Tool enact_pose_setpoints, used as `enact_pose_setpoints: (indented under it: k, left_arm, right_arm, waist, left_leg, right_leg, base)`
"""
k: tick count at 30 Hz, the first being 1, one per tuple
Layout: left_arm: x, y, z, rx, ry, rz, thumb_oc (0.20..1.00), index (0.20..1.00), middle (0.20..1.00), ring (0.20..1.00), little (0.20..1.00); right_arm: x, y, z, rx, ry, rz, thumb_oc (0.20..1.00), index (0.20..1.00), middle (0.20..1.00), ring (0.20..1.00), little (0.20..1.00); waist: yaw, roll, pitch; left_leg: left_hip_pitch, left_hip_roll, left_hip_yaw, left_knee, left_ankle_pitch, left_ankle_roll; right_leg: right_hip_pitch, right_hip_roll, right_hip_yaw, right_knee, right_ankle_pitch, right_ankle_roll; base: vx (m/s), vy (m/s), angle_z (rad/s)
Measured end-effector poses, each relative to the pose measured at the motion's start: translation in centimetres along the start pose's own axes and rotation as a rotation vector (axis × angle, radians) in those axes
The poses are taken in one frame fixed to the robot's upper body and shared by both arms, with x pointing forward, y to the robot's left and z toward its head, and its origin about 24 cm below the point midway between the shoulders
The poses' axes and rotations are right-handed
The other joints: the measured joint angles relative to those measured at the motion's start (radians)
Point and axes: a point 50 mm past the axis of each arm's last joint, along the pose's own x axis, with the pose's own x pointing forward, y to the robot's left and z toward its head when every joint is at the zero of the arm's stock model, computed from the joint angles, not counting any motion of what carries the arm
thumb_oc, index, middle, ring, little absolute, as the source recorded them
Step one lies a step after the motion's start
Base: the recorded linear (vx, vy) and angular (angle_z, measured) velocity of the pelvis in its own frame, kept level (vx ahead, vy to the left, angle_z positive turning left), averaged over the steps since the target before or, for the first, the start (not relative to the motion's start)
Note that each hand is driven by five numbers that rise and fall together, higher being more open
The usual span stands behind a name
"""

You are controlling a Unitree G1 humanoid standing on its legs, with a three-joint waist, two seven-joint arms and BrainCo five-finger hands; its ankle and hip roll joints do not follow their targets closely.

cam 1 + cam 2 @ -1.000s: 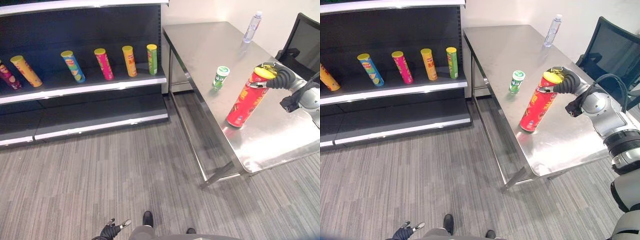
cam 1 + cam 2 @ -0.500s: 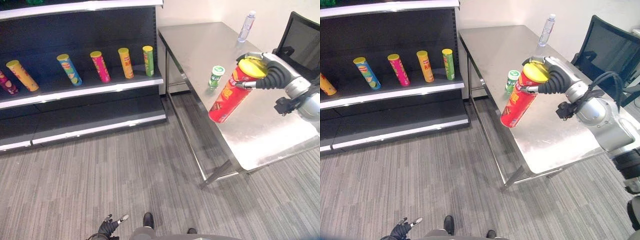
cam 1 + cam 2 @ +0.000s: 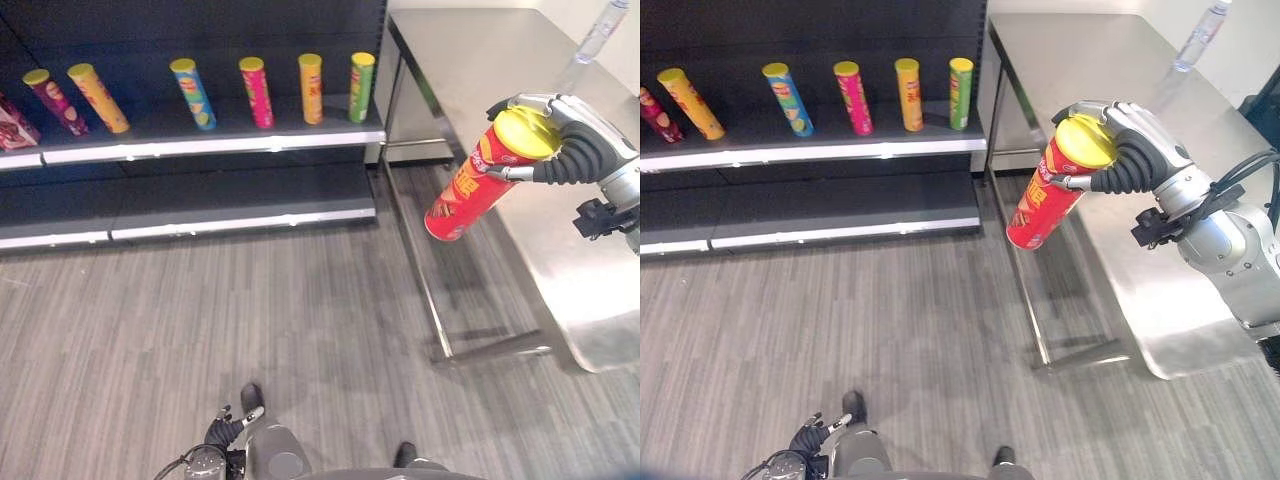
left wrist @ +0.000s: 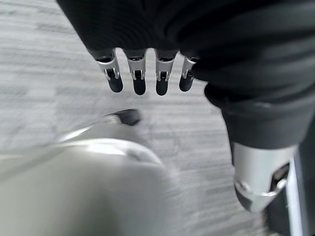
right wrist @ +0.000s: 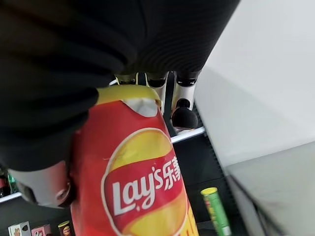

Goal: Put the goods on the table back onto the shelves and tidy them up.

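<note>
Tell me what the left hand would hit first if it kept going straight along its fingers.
The left hand hangs low with relaxed fingers aimed down; the grey carpet floor looks first in line, though depth is unclear.

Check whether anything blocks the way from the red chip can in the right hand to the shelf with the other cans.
Nothing visible does. The right hand holds the red cylindrical chip can with the yellow lid in the air beside the steel table, over bare grey floor. The black shelf board has free space left of the blue can.
</note>
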Motion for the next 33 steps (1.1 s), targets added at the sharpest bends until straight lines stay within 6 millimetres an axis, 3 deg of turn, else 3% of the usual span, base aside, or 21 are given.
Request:
enact_pose_setpoints:
  k: [1, 3, 6, 7, 9, 10, 12, 13, 14, 15, 17, 18, 20, 21, 23, 24, 26, 27, 28, 30, 33]
  left_arm:
    - [0.4, 0.6, 1.8, 0.020, -0.054, 0.012, 1.000, 1.000, 1.000, 1.000, 1.000]
    - [0.9, 2.0, 4.7, 0.058, -0.138, 0.042, 1.000, 1.000, 1.000, 1.000, 1.000]
    - [1.0, 2.7, 5.0, 0.072, -0.139, 0.065, 1.000, 1.000, 1.000, 1.000, 1.000]
    - [1.0, 3.0, 4.9, 0.077, -0.137, 0.073, 1.000, 1.000, 1.000, 1.000, 1.000]
    - [1.0, 3.2, 4.6, 0.078, -0.126, 0.077, 1.000, 1.000, 1.000, 1.000, 1.000]
    - [0.9, 3.1, 4.0, 0.079, -0.103, 0.075, 1.000, 1.000, 1.000, 1.000, 1.000]
    - [0.8, 2.2, 3.3, 0.071, -0.083, 0.053, 1.000, 1.000, 1.000, 1.000, 1.000]
    - [0.9, 1.4, 3.5, 0.070, -0.086, 0.033, 1.000, 1.000, 1.000, 1.000, 1.000]
    - [0.9, 0.6, 3.4, 0.077, -0.079, 0.012, 1.000, 1.000, 1.000, 1.000, 1.000]
    - [0.8, 0.4, 2.7, 0.079, -0.064, 0.001, 1.000, 1.000, 1.000, 1.000, 1.000]
    - [0.6, -0.5, 1.8, 0.078, -0.041, -0.033, 1.000, 1.000, 1.000, 1.000, 1.000]
    - [0.4, -1.2, 1.4, 0.083, -0.037, -0.059, 1.000, 1.000, 1.000, 1.000, 1.000]
    - [0.4, -2.0, 1.5, 0.105, -0.039, -0.090, 1.000, 1.000, 1.000, 1.000, 1.000]
    - [0.2, -2.7, 0.9, 0.122, -0.023, -0.120, 1.000, 1.000, 1.000, 1.000, 1.000]
    - [0.1, -3.2, 1.3, 0.139, -0.050, -0.150, 1.000, 1.000, 1.000, 1.000, 1.000]
    - [0.1, -3.4, 1.8, 0.136, -0.068, -0.155, 1.000, 1.000, 1.000, 1.000, 1.000]
    - [0.1, -3.5, 1.9, 0.134, -0.073, -0.162, 1.000, 1.000, 1.000, 1.000, 1.000]
    - [0.1, -3.3, 2.0, 0.135, -0.078, -0.159, 1.000, 1.000, 1.000, 1.000, 1.000]
    - [0.2, -3.2, 2.2, 0.131, -0.080, -0.156, 1.000, 1.000, 1.000, 1.000, 1.000]
    - [0.1, -3.1, 1.8, 0.117, -0.068, -0.145, 1.000, 1.000, 1.000, 1.000, 1.000]
    - [-0.1, -2.9, 0.9, 0.116, -0.045, -0.138, 1.000, 1.000, 1.000, 1.000, 1.000]
  right_arm:
    - [0.1, 0.5, 0.5, -0.001, -0.024, 0.026, 0.200, 0.200, 0.200, 0.200, 0.200]
    - [0.9, 0.7, 1.5, -0.012, -0.078, 0.020, 0.200, 0.200, 0.200, 0.200, 0.200]
    - [1.3, 1.3, 1.9, -0.017, -0.097, 0.035, 0.200, 0.200, 0.200, 0.200, 0.200]
    - [1.1, 1.7, 1.8, -0.037, -0.092, 0.071, 0.200, 0.200, 0.200, 0.200, 0.200]
    - [1.1, 1.7, 1.8, -0.044, -0.098, 0.074, 0.200, 0.200, 0.200, 0.200, 0.200]
    - [1.3, 1.3, 2.0, -0.059, -0.106, 0.066, 0.200, 0.200, 0.200, 0.200, 0.200]
    - [1.4, 0.9, 1.7, -0.072, -0.096, 0.061, 0.200, 0.200, 0.200, 0.200, 0.200]
    - [1.5, 0.8, 1.7, -0.075, -0.095, 0.060, 0.200, 0.200, 0.200, 0.200, 0.200]
    - [1.4, 0.7, 1.8, -0.084, -0.099, 0.065, 0.200, 0.200, 0.200, 0.200, 0.200]
    - [1.3, 0.7, 1.9, -0.089, -0.101, 0.072, 0.200, 0.200, 0.200, 0.200, 0.200]
    - [1.1, 0.6, 1.8, -0.100, -0.098, 0.083, 0.200, 0.200, 0.200, 0.200, 0.200]
    - [0.8, 0.7, 1.5, -0.100, -0.079, 0.089, 0.200, 0.200, 0.200, 0.200, 0.200]
    - [0.2, 0.4, 1.0, -0.112, -0.048, 0.093, 0.200, 0.200, 0.200, 0.200, 0.200]
    - [-0.5, 0.4, 0.5, -0.120, -0.022, 0.113, 0.200, 0.200, 0.200, 0.200, 0.200]
    - [-1.8, 0.0, -0.3, -0.134, 0.036, 0.121, 0.200, 0.200, 0.200, 0.200, 0.200]
    - [-2.4, 0.1, -0.9, -0.124, 0.068, 0.119, 0.200, 0.200, 0.200, 0.200, 0.200]
    - [-3.1, 0.6, -1.4, -0.096, 0.109, 0.124, 0.200, 0.200, 0.200, 0.200, 0.200]
    - [-3.1, 0.7, -1.4, -0.093, 0.109, 0.133, 0.200, 0.200, 0.200, 0.200, 0.200]
    - [-3.1, 0.7, -1.4, -0.093, 0.110, 0.136, 0.200, 0.200, 0.200, 0.200, 0.200]
    - [-3.0, 0.5, -1.3, -0.092, 0.101, 0.128, 0.200, 0.200, 0.200, 0.200, 0.200]
    - [-3.0, 0.9, -1.4, -0.085, 0.114, 0.138, 0.200, 0.200, 0.200, 0.200, 0.200]
  waist:
    - [-0.001, -0.013, -0.002]
    - [0.035, -0.018, -0.003]
    - [0.025, -0.021, -0.004]
    - [0.023, -0.027, -0.006]
    - [0.030, -0.025, -0.004]
    - [0.017, -0.016, -0.001]
    - [0.005, -0.011, 0.005]
    - [-0.001, -0.004, 0.011]
    - [-0.018, 0.028, 0.033]
    - [-0.031, 0.031, 0.034]
    - [-0.049, 0.009, 0.035]
    - [-0.089, 0.017, 0.031]
    - [-0.072, -0.002, 0.048]
    - [-0.090, 0.023, 0.045]
    - [-0.115, 0.045, 0.046]
    - [-0.104, 0.050, 0.047]
    - [-0.113, 0.050, 0.048]
    - [-0.109, 0.049, 0.051]
    - [-0.106, 0.044, 0.054]
    - [-0.075, 0.041, 0.056]
    - [-0.076, 0.052, 0.052]
  left_leg:
    - [-0.032, -0.045, -0.005, 0.037, -0.028, 0.038]
    - [-0.062, -0.096, 0.007, 0.096, -0.096, 0.094]
    - [-0.048, -0.169, -0.018, 0.083, -0.126, 0.128]
    - [-0.019, -0.188, -0.049, 0.032, -0.131, 0.166]
    - [0.007, -0.196, -0.071, -0.028, -0.118, 0.194]
    - [0.031, -0.199, -0.089, -0.097, -0.080, 0.191]
    - [0.069, -0.240, -0.141, -0.153, -0.067, 0.205]
    - [0.080, -0.230, -0.156, -0.157, -0.068, 0.205]
    - [0.098, -0.213, -0.193, -0.168, -0.067, 0.203]
    - [0.108, -0.218, -0.197, -0.175, -0.067, 0.203]
    - [0.142, -0.263, -0.255, -0.199, -0.078, 0.179]
    - [0.158, -0.267, -0.289, -0.206, -0.080, 0.172]
    - [0.148, -0.285, -0.235, -0.039, -0.153, 0.129]
    - [0.197, -0.300, -0.232, -0.025, -0.188, 0.114]
    - [0.238, -0.291, -0.248, -0.073, -0.196, 0.114]
    - [0.260, -0.277, -0.258, -0.085, -0.197, 0.107]
    - [0.268, -0.269, -0.270, -0.030, -0.211, 0.085]
    - [0.238, -0.275, -0.278, 0.082, -0.238, 0.024]
    - [0.193, -0.275, -0.278, 0.205, -0.256, -0.014]
    - [0.078, -0.262, -0.277, 0.490, -0.222, -0.086]
    - [-0.013, -0.196, -0.232, 0.661, -0.210, -0.062]
  right_leg:
    - [-0.022, -0.041, -0.002, 0.031, 0.036, -0.011]
    - [-0.063, -0.106, 0.039, 0.073, 0.178, -0.019]
    - [-0.065, -0.149, 0.104, 0.139, 0.288, -0.034]
    - [-0.101, -0.141, 0.223, 0.191, 0.208, 0.044]
    - [-0.120, -0.084, 0.287, 0.149, 0.098, 0.097]
    - [-0.154, -0.003, 0.301, 0.072, 0.019, 0.117]
    - [-0.243, 0.075, 0.304, 0.042, -0.008, 0.094]
    - [-0.277, 0.130, 0.331, 0.066, -0.014, 0.082]
    - [-0.339, 0.233, 0.376, 0.107, -0.019, 0.066]
    - [-0.359, 0.259, 0.381, 0.099, -0.014, 0.063]
    - [-0.399, 0.277, 0.390, 0.095, 0.028, 0.026]
    - [-0.383, 0.268, 0.372, 0.110, 0.039, 0.019]
    - [-0.360, 0.251, 0.349, 0.109, 0.028, -0.009]
    - [-0.328, 0.254, 0.304, 0.108, 0.014, -0.022]
    - [-0.303, 0.269, 0.241, 0.123, 0.005, -0.098]
    - [-0.287, 0.279, 0.235, 0.128, -0.028, -0.097]
    - [-0.243, 0.273, 0.208, 0.129, -0.027, -0.098]
    - [-0.221, 0.267, 0.201, 0.125, -0.073, -0.086]
    - [-0.208, 0.263, 0.199, 0.125, -0.084, -0.106]
    - [-0.173, 0.252, 0.221, 0.116, -0.077, -0.158]
    - [-0.132, 0.261, 0.245, 0.091, -0.079, -0.210]
  base:
    - [0.05, 0.358, 0.41]
    - [0.09, 0.430, 0.29]
    - [0.17, 0.315, 0.47]
    - [0.20, 0.299, 0.66]
    - [0.14, 0.209, 0.40]
    - [0.19, 0.231, 0.45]
    - [0.40, 0.417, 0.66]
    - [0.43, 0.336, 0.81]
    - [0.24, 0.136, 0.78]
    - [0.41, 0.134, 1.03]
    - [0.45, 0.101, 1.13]
    - [0.45, 0.048, 1.08]
    - [0.51, 0.026, 0.74]
    - [0.45, 0.006, 1.00]
    - [0.50, 0.039, 0.93]
    - [0.32, 0.038, 0.35]
    - [0.34, 0.024, 0.34]
    - [0.40, 0.018, 0.25]
    - [0.25, 0.002, -0.13]
    - [0.26, 0.024, -0.44]
    - [0.23, 0.090, -0.18]
